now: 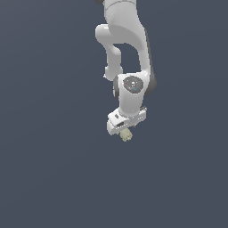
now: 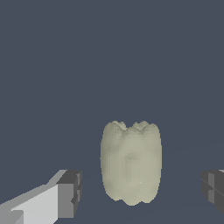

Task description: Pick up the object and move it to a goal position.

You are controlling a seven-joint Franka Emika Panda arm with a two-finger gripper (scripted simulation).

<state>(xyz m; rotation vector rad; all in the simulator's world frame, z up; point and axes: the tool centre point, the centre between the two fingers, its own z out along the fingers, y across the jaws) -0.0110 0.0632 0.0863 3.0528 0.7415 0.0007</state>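
Note:
The object (image 1: pixel 127 135) is a small pale yellowish-beige lumpy blob just under the white hand of the arm in the exterior view. In the wrist view the object (image 2: pixel 131 164) stands between the two dark fingertips (image 2: pixel 70 192), with a clear gap on each side. My gripper (image 2: pixel 140 190) is open and straddles the object without touching it. In the exterior view the gripper (image 1: pixel 124 132) points down and its fingers are mostly hidden behind the hand and the object.
The flat dark blue-grey surface (image 1: pixel 53 169) is all that shows around the arm. No other objects, containers or edges are in view.

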